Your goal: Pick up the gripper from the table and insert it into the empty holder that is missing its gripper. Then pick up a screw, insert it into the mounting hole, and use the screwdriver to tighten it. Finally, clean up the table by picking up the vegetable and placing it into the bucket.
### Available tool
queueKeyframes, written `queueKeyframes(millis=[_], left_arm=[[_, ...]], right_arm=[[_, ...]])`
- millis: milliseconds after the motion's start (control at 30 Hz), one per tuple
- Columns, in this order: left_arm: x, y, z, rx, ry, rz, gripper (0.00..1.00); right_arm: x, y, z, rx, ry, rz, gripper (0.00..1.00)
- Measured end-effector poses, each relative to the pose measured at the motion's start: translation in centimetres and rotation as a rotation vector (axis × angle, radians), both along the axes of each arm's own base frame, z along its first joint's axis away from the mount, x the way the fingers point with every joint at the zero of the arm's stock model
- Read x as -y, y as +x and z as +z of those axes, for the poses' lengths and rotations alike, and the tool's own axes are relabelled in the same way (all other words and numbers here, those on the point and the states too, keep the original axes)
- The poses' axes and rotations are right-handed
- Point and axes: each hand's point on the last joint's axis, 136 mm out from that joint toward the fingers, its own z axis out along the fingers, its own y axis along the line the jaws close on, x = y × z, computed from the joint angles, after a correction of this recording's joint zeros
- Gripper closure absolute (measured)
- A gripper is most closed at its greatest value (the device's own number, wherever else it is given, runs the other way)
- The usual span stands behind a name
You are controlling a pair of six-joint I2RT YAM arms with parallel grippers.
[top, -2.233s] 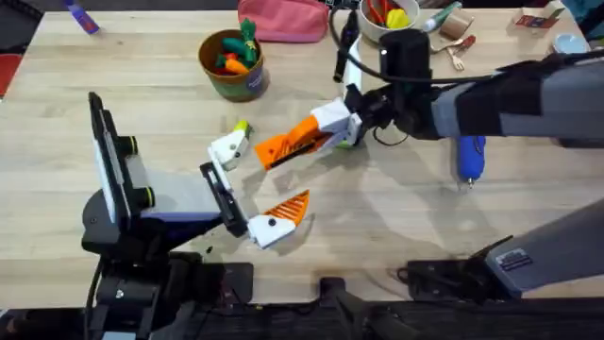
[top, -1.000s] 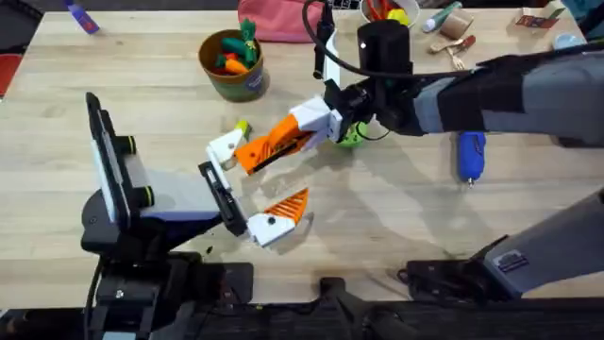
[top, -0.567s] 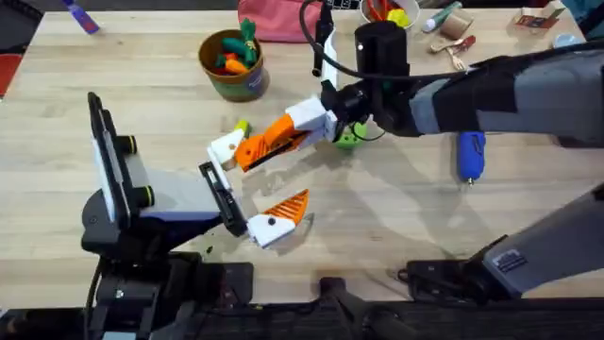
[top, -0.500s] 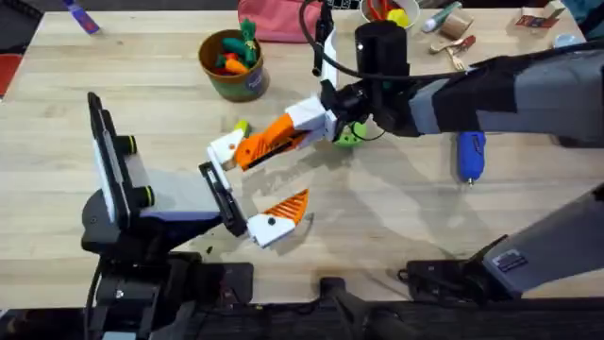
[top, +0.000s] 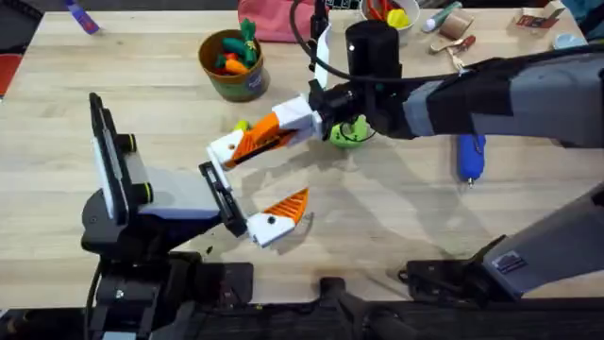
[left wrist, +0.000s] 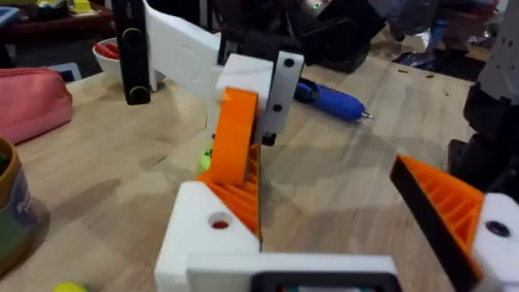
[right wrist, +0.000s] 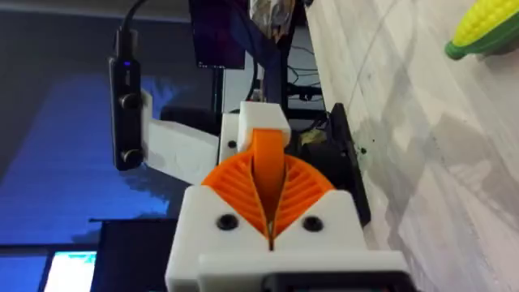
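Observation:
My right gripper (top: 271, 133) reaches across the table, shut on the orange ribbed gripper (top: 253, 142). The wedge's tip touches the empty holder (top: 226, 148), the white block on my left gripper's (top: 257, 179) far finger. From the left wrist, the gripper (left wrist: 235, 154) stands slanted against the holder (left wrist: 207, 235). My left gripper is open; its other finger carries an orange pad (top: 288, 206). The yellow-green vegetable (top: 242, 127) lies just beyond the holder. At the back stands the green bucket (top: 231, 64). To the right lies the blue screwdriver (top: 469, 156). The screw is out of view.
A green round disc (top: 346, 132) sits under the right arm's wrist. Mixed toy vegetables fill the bucket. A pink pouch (top: 283, 19) and a white bowl (top: 382, 21) line the back edge, with small clutter at the back right.
My right gripper has carried the orange gripper leftward until it meets the left arm's white holder. The green disc now shows behind it. The left arm has stayed still.

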Motion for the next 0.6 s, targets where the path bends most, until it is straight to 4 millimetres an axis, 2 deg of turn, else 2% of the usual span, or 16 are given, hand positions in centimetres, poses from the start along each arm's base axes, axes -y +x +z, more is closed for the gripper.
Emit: queueKeyframes(millis=[600], left_arm=[[-0.12, 0.15, 0.0, -0.006, -0.003, 0.01, 0.016]], right_arm=[[-0.26, 0.13, -0.05, -0.02, -0.014, -0.014, 0.993]])
